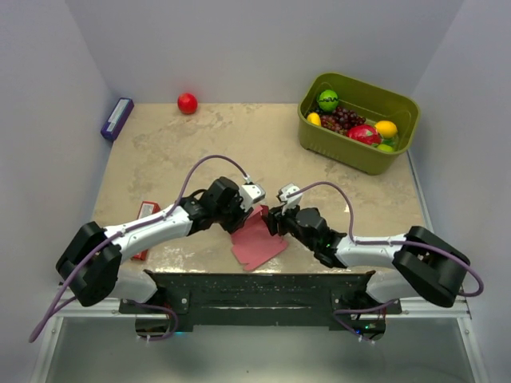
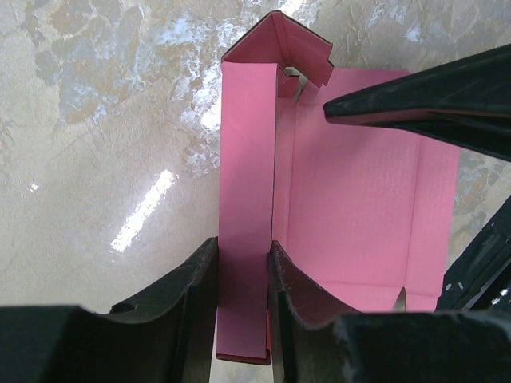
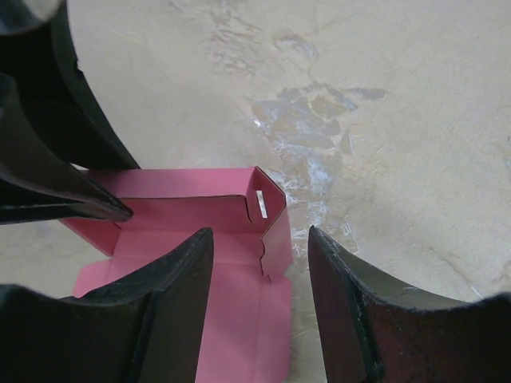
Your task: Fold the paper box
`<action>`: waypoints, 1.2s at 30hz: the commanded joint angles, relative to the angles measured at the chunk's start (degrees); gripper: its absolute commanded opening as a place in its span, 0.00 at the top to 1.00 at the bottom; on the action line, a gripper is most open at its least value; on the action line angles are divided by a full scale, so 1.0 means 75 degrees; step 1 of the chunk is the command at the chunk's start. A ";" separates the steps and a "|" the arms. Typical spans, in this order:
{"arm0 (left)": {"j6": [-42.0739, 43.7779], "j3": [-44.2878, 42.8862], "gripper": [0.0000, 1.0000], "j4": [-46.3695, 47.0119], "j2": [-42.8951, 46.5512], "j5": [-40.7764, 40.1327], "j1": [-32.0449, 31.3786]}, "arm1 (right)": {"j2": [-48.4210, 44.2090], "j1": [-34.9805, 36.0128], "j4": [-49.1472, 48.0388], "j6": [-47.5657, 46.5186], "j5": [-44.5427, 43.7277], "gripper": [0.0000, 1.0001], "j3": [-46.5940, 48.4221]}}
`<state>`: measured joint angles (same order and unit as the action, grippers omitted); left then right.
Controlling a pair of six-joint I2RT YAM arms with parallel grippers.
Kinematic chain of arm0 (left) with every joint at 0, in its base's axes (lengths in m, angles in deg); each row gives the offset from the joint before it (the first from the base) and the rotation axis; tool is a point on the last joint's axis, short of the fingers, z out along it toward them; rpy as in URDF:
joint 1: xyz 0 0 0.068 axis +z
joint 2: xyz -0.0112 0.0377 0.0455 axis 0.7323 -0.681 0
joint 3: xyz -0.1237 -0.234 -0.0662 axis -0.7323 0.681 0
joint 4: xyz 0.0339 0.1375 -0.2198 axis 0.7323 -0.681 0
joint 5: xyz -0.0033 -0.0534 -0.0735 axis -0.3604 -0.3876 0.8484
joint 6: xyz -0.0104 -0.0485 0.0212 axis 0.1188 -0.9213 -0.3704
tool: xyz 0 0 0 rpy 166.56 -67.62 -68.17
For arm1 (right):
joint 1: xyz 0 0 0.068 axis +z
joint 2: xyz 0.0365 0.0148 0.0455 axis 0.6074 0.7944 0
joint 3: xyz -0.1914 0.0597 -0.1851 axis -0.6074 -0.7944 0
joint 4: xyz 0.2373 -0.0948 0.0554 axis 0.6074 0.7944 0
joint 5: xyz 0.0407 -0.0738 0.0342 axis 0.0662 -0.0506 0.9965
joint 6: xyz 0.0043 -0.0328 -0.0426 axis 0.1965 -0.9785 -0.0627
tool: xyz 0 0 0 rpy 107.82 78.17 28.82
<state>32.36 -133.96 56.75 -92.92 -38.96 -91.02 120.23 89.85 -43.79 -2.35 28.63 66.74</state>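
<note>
No text, brand, number or sign can be read in any view. A white label is seen on the red packet (image 1: 150,209) at the left of the worktop (image 1: 239,144), but its print is too small to be made out. No marks are seen inside the paper box (image 2: 359,199).

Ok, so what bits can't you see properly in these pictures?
- Top external: the far part of the paper box is hidden under the left gripper and right gripper.
- Top external: the red packet is partly under the left arm.
- Left wrist: the box's right side is covered by the right gripper.
- Right wrist: the box's near end is cut off by the bottom edge.
</note>
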 commanded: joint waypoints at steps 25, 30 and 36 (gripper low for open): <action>0.0285 -0.0177 1.00 -0.0098 -0.0326 -0.0849 -0.0621 | 0.1658 0.0027 -0.1840 -0.0544 -0.0628 0.98 0.0424; 0.0250 -0.0259 1.00 -0.0203 -0.0408 -0.1271 -0.0762 | 0.1202 0.0015 -0.1759 -0.0182 -0.0675 0.62 0.0096; 0.0238 -0.0317 1.00 -0.0333 -0.0514 -0.1657 -0.0937 | -0.0262 -0.0020 -0.1337 0.0510 -0.1167 0.47 -0.0782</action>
<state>33.63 -135.36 57.27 -95.11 -49.40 -96.88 125.10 89.89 -53.80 -2.41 23.76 64.16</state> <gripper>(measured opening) 0.317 0.526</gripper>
